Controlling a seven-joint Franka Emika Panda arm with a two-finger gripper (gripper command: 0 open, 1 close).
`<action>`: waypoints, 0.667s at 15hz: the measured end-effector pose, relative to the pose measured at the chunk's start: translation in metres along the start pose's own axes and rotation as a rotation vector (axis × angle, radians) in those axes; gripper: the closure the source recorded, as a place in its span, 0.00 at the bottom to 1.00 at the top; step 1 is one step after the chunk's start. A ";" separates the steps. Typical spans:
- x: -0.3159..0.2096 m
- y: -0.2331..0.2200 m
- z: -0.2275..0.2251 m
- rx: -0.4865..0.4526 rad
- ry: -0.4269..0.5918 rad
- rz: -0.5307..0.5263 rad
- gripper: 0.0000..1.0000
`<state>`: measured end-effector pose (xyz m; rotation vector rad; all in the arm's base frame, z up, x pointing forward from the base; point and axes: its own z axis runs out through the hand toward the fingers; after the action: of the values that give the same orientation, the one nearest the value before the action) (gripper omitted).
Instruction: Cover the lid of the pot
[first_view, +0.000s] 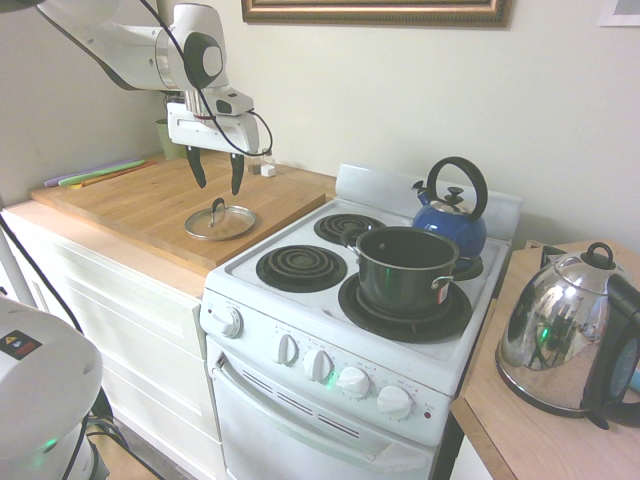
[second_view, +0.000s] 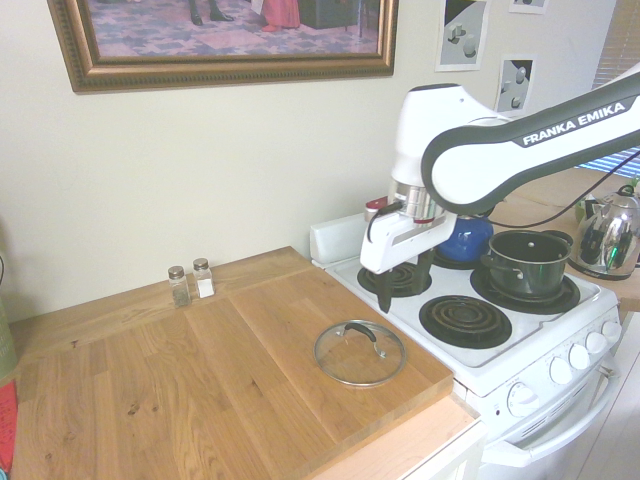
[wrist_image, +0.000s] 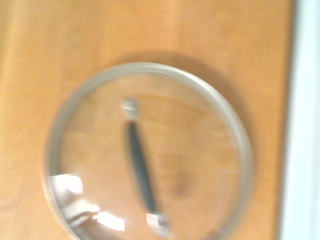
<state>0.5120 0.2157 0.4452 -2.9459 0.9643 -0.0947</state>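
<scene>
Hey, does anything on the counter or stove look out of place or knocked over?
Nothing spilled or damaged. The lid lies flat on the wooden counter, off the open pot, under the open gripper.

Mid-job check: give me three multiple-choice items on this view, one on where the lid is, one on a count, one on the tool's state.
1. Where does the round clear glass lid lie?
A. on the wooden countertop
B. on the pot
C. on a burner

2. How many kettles are in view?
A. one
B. two
C. three

3. What is the tool doing?
A. shut on the lid
B. open above the lid
C. inside the pot

Answers:
1 A: it rests flat on the wood, apart from the dark round cooking pot.
2 B: a blue kettle and a shiny chrome kettle.
3 B: its fingers hang spread over the lid's handle.
</scene>
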 end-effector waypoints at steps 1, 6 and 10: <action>-0.005 -0.009 0.005 -0.001 -0.008 -0.014 0.00; -0.004 -0.024 0.027 -0.042 0.015 -0.082 0.00; -0.002 -0.037 0.039 -0.038 0.019 -0.103 0.00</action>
<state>0.5354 0.2473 0.4083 -3.0338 0.8258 -0.1087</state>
